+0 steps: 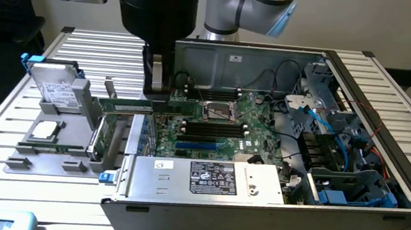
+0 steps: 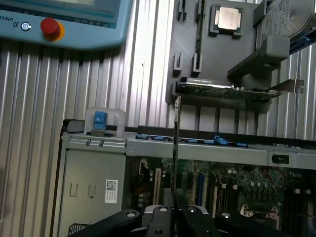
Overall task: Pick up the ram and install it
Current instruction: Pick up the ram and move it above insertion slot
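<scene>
My gripper (image 1: 155, 95) hangs over the open computer case (image 1: 382, 136), above its side on the exterior view's left, and is shut on the ram (image 1: 123, 105). The ram is a long green stick with a white label, held level. In the wrist view the ram (image 2: 175, 143) shows edge-on as a thin dark strip rising from between the black fingers (image 2: 159, 219) of the gripper (image 2: 174, 213). The black memory slots (image 1: 212, 129) lie on the motherboard (image 1: 254, 111), lower than the stick and towards the exterior view's right.
A grey fixture (image 1: 67, 164) beside the case holds a hard drive (image 1: 52, 82), a processor (image 1: 44, 130) and a wide green expansion card (image 2: 222, 92) with a metal bracket. The silver power supply (image 1: 207, 179) fills the case's near corner. A teach pendant (image 2: 64, 19) lies on the slatted table.
</scene>
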You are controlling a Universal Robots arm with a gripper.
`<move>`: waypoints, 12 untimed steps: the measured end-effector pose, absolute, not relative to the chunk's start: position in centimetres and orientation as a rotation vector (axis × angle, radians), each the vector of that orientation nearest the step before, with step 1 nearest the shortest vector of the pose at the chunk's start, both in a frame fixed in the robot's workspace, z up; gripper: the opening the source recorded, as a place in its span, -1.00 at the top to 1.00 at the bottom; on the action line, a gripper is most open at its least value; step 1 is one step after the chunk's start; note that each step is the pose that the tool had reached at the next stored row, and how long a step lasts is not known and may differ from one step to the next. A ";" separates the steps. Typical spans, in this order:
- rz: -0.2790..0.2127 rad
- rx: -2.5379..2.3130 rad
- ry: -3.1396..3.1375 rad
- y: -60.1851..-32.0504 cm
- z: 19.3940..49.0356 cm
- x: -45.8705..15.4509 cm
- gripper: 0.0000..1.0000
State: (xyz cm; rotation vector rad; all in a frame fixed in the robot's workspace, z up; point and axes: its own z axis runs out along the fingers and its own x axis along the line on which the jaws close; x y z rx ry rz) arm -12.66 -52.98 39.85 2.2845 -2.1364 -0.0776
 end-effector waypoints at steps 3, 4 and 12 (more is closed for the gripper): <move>-0.078 2.285 -2.136 -53.0 39.9 -11.3 0.73; -0.078 2.285 -2.136 -53.0 39.9 -10.9 0.73; -0.074 2.283 -2.135 -52.5 39.7 -7.2 0.73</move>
